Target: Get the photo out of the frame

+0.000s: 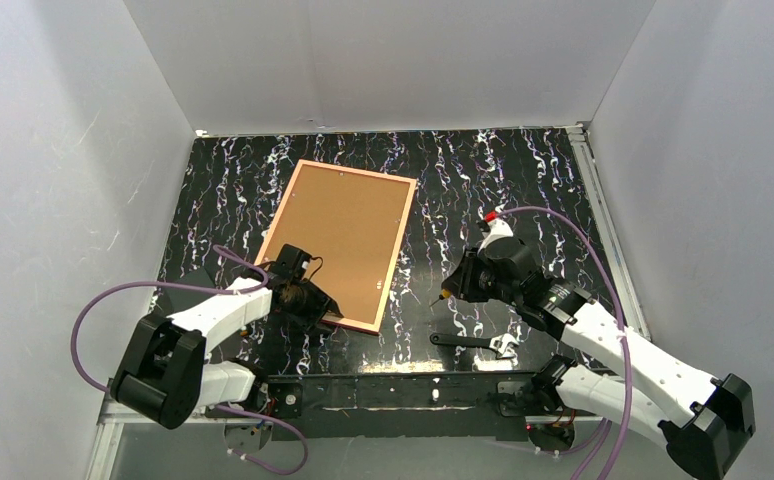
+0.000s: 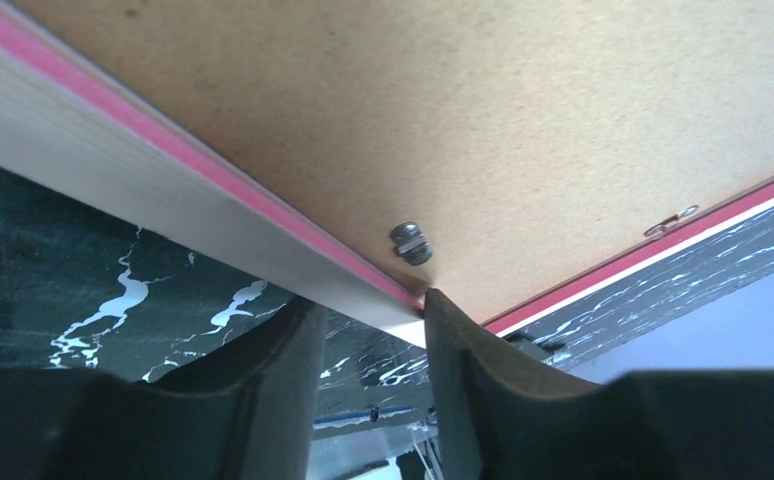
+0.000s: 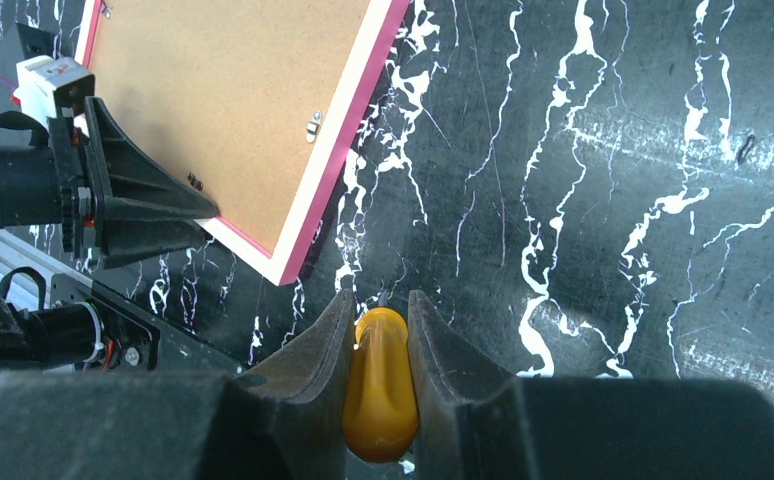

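Frame [image 1: 397,250] back-up on the surface [image 1: 523,180], left pincer [image 2: 368,310] at its near edge.

The frame lies askew, left of the surface's centre, with its brown back panel [image 1: 338,235] upward inside the pink border. The left pincer meets the frame's near edge close to the near-right corner. Its fingers stand a narrow gap apart at the rim, one fingertip [image 2: 431,300] touching the pink border just beside a small metal clip [image 2: 411,242]; whether they grip the rim cannot be told. The right pincer [image 3: 380,297] sits well apart from the frame, towards the surface's right edge, closed around a yellow handle [image 3: 380,390]. A black bar-shaped tool [image 1: 468,341] lies by the near edge.
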### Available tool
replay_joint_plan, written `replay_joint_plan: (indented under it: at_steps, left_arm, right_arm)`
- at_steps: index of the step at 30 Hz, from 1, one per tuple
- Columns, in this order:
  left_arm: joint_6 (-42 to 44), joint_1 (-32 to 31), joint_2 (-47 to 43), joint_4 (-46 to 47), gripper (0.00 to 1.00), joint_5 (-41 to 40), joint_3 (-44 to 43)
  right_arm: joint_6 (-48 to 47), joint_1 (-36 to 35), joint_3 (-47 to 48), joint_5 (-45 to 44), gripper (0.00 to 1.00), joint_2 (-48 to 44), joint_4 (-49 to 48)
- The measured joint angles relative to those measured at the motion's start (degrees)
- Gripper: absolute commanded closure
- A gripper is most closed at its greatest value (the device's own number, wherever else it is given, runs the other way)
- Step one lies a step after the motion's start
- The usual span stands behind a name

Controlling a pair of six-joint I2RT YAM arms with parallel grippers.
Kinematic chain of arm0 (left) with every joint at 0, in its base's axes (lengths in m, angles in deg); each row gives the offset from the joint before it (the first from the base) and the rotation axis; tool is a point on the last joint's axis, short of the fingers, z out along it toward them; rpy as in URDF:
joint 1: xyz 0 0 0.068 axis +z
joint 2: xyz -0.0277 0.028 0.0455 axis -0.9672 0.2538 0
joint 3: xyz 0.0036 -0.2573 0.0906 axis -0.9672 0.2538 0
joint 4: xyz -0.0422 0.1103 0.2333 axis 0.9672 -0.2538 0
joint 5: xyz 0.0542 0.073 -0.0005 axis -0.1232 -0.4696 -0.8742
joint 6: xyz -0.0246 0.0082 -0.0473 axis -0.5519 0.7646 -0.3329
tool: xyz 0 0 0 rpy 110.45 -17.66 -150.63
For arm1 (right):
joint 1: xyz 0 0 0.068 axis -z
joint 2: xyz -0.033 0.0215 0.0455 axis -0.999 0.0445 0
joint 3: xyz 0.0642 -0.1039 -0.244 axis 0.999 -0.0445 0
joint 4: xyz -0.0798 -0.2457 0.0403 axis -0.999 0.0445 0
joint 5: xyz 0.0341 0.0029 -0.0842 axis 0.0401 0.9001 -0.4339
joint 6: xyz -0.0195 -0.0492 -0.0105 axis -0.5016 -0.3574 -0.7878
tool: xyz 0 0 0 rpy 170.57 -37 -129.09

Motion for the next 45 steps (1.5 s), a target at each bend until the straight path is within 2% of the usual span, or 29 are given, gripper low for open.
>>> replay_joint_plan:
  at_steps: [3, 6, 11, 16, 19, 23, 28, 34, 38, 45]
  left_arm:
    - [-0.39, -0.74, -1.14, 1.2, 0.74, -1.4, 0.63]
    - [-0.94, -1.11, -2.03, 1.44, 0.89, -2.25, 1.09]
    - [2.67, -2.01, -1.97, 1.18, 0.95, -3.52, 0.55]
    - [9.4, -2.64, -1.25, -0.57, 0.96, -4.44, -1.03]
    - [12.63, -2.86, -1.25, -1.22, 0.97, -4.35, -1.33]
    - [14.69, -2.95, -0.83, -1.77, 1.0, -3.91, -1.75]
    - [14.93, -3.02, 0.48, -3.89, 1.0, -4.09, -3.23]
    - [14.82, -3.1, 3.26, -7.48, 1.0, -4.2, -5.95]
    - [14.8, -3.1, 4.74, -8.79, 1.0, -4.11, -7.15]
    - [14.78, -3.1, 5.35, -9.79, 1.0, -3.91, -7.78]
  right_arm:
    - [0.33, 0.0, -0.94, 0.0, 0.99, -0.9, 0.0]
    - [0.74, 0.0, -1.9, 0.02, 0.99, -1.64, -0.11]
    - [0.92, 0.0, -2.34, 0.04, 0.99, -1.07, -0.17]
    - [-0.74, 0.0, -1.77, -0.37, 0.99, 3.93, -0.13]
    - [-2.8, 0.09, 1.7, -1.46, 0.99, 9.84, 0.85]
    - [-6.29, 1.55, 12.13, -3.02, 0.99, 20.37, 2.89]
    - [-10.73, 7.19, 25.55, -3.37, 0.99, 32.24, 2.89]
    - [-16.61, 11.08, 37.44, -3.32, 0.99, 44.7, 4.31]
    - [-18.4, 10.86, 40.28, -2.56, 0.99, 49.03, 5.64]
    - [-18.6, 10.49, 37.42, -1.22, 0.99, 49.27, 4.61]
